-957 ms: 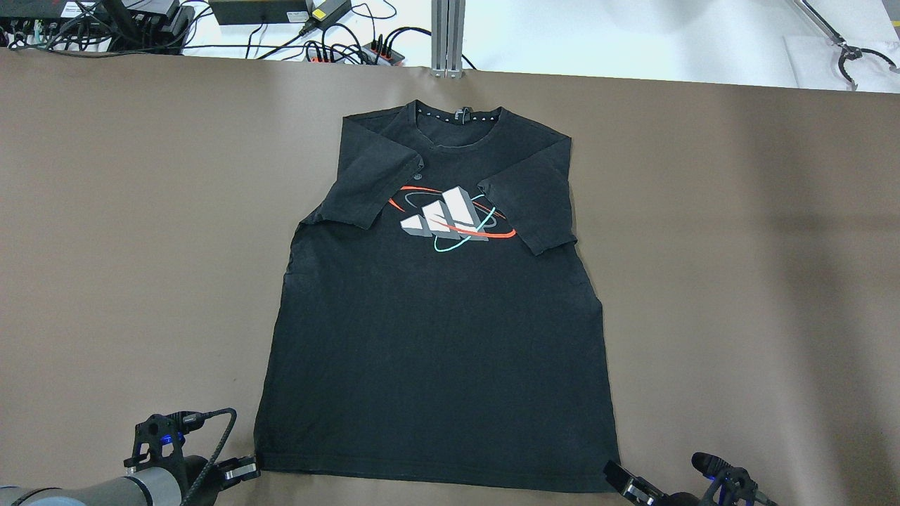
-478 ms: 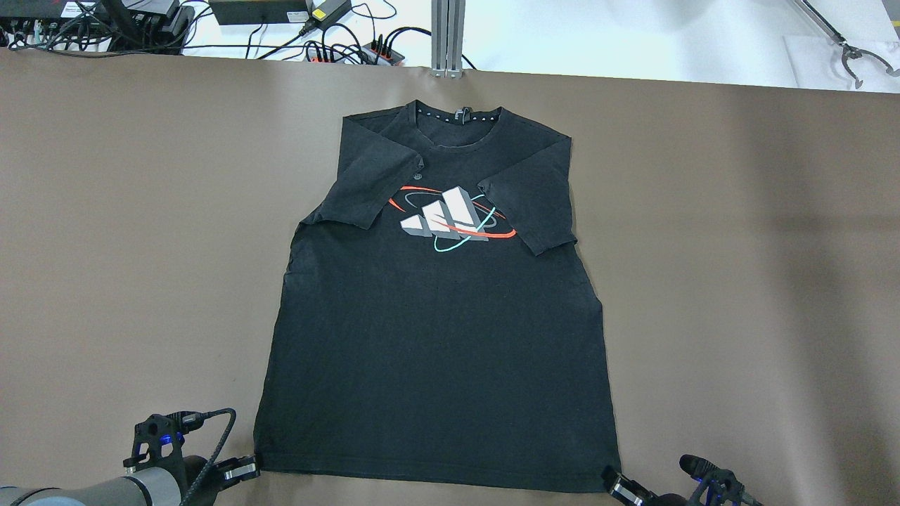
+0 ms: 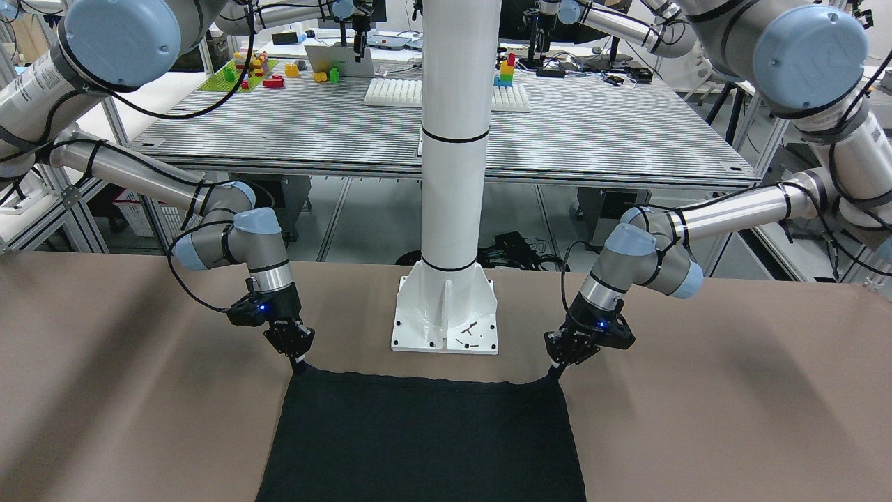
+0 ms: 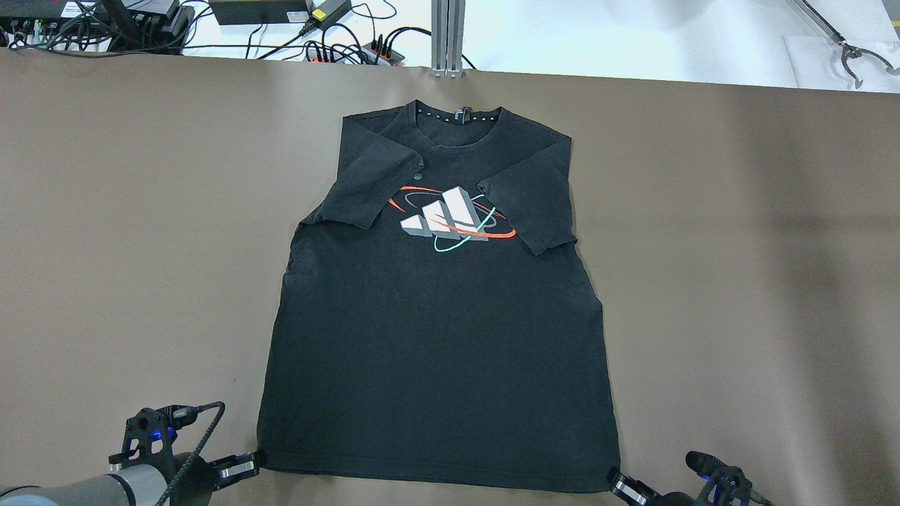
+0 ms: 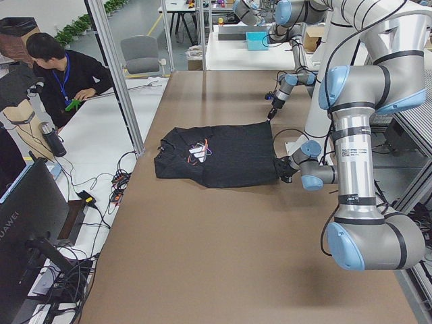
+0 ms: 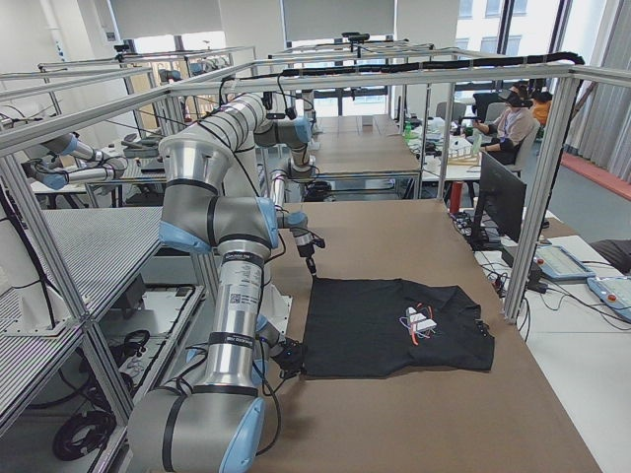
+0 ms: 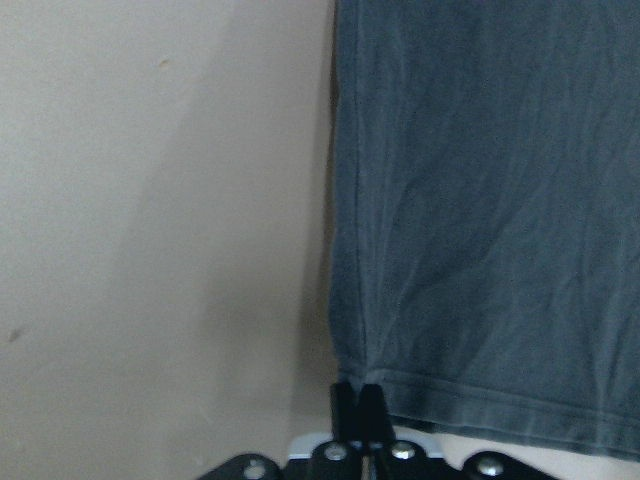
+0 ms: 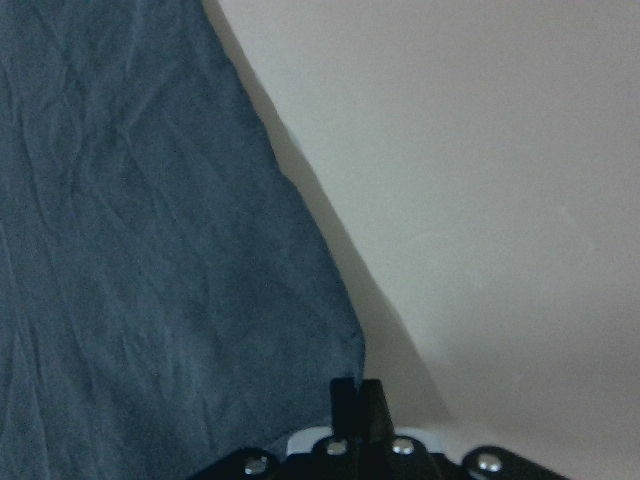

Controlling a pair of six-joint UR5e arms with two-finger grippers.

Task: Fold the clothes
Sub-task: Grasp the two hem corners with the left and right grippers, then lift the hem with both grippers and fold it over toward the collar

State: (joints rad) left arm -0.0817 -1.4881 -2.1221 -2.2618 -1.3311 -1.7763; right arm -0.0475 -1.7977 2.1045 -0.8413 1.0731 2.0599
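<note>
Start at the near left corner. Your left gripper (image 4: 251, 461) is clenched on the near left corner of the black T-shirt (image 4: 436, 337). In the left wrist view its two fingers are pressed together with the hem pinched between them. One second ago it was at this same corner. Since then the wrist behind it has slid a little to the left.

The T-shirt lies flat in the middle of the brown surface (image 4: 140, 246). Its collar (image 4: 457, 119) is on the far side and its hem is on the near side. Both sleeves are folded in over the chest, one on each side of the white, red and blue print (image 4: 453, 218). The shirt has stayed where it was.

Now the near right corner. Your right gripper (image 4: 613, 479) is clenched on that corner. The right wrist view shows its fingers squeezed together with the cloth running down between them. One second ago it was at about the same spot. It has barely moved.
</note>
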